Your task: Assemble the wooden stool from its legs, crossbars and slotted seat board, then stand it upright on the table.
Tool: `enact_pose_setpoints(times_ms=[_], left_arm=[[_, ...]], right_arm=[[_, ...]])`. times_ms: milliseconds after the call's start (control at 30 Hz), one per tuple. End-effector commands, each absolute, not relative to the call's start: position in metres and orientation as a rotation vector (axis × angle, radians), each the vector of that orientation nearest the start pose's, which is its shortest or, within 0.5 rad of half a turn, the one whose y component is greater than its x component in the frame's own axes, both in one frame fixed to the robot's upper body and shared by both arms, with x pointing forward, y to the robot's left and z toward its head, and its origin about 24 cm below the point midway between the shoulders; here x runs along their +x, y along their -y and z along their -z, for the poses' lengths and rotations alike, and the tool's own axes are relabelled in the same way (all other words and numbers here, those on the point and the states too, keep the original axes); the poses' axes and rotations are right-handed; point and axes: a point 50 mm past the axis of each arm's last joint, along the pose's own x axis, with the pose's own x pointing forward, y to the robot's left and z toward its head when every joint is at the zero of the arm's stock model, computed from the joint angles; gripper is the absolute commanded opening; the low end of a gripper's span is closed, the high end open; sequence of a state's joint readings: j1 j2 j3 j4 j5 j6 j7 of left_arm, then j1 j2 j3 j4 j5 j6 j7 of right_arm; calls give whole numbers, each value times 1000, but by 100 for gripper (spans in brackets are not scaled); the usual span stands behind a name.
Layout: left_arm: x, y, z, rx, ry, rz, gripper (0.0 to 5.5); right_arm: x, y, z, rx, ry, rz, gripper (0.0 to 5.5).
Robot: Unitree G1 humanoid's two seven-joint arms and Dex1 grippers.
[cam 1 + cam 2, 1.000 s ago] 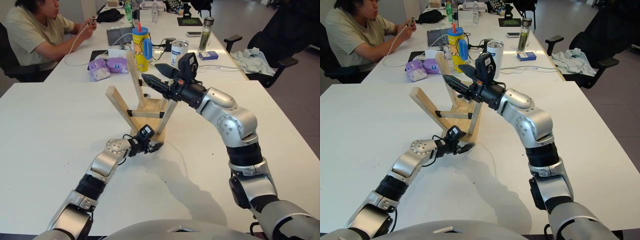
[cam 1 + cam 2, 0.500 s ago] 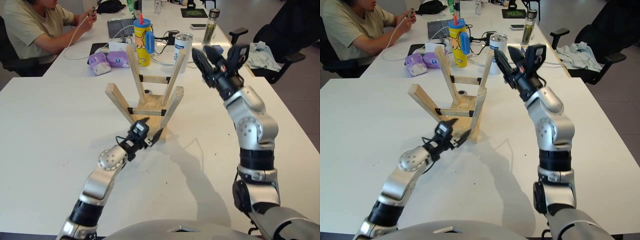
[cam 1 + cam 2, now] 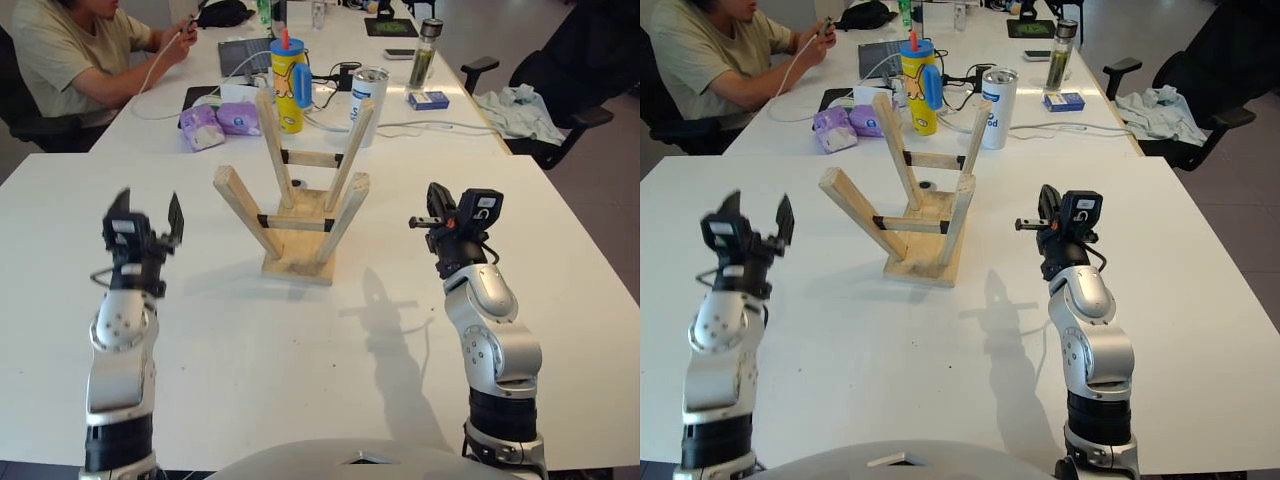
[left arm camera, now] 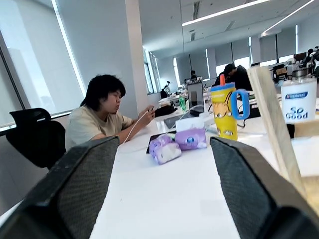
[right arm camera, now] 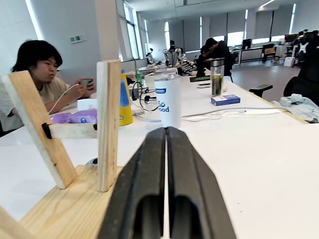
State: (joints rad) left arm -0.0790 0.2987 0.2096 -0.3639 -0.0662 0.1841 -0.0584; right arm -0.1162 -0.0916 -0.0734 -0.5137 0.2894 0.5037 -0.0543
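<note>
Pale wood marks the stool point(image 3: 300, 215), which sits upside down near the centre of the head views on the white table point(image 3: 200, 340). Its seat board point(image 3: 298, 264) lies flat on the tabletop, and the four legs splay upward from it. One crossbar point(image 3: 311, 158) joins the two farther legs high up. A second crossbar point(image 3: 290, 222) joins the two nearer legs lower down.

The left gripper point(image 3: 147, 208) is held up above the table at the left of the frame, well apart from the stool. Its two dark fingers point(image 4: 84, 194) stand spread wide with nothing between them. The right gripper point(image 3: 433, 197) is raised at the right of the frame, also clear of the stool, with the tabletop between them. In the right wrist view its fingers point(image 5: 147, 189) press flat against each other, holding nothing. Beyond them the same view shows an upright stool leg point(image 5: 107, 124) rising from the seat board.

Across a gap in the upper part of the frame there is a second white table. On it stand a yellow cup with a blue handle point(image 3: 285, 85) and a white tumbler point(image 3: 366, 92). Two purple packs point(image 3: 220, 122), a dark bottle point(image 3: 425, 50) and a small blue box point(image 3: 430, 100) are there too.
</note>
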Motion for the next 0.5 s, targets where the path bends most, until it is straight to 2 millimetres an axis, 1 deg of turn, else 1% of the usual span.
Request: enact_pose_setpoints(times_ms=[33,67,133,167,200,233,267,333,400,433,500], left_arm=[[264,-197,-146,272,184,11,340],[266,-184,-140,289,151,77,340],[265,-162,-128,309,85,173,340],[263,-156,-124,305,58,182,340],[263,-153,-120,306,34,187,340],[263,-154,-118,326,15,178,340],[264,-158,-119,347,15,149,340],[265,-175,-117,375,-17,72,340],[266,-191,-111,376,-60,12,340],[264,-197,-108,387,-76,-4,340],[259,-210,-95,417,-136,-22,340]], right_arm=[[256,120,-161,192,152,-236,2],[256,101,-160,193,135,-344,2],[252,54,-152,136,61,-587,2],[249,39,-143,95,4,-663,2],[249,34,-136,49,-40,-680,2],[253,38,-130,30,-73,-639,2],[257,47,-124,25,-105,-582,2],[264,74,-111,-4,-165,-458,2],[267,96,-100,-51,-215,-387,2],[269,105,-96,-70,-227,-366,2],[276,119,-96,-90,-215,-342,2]])
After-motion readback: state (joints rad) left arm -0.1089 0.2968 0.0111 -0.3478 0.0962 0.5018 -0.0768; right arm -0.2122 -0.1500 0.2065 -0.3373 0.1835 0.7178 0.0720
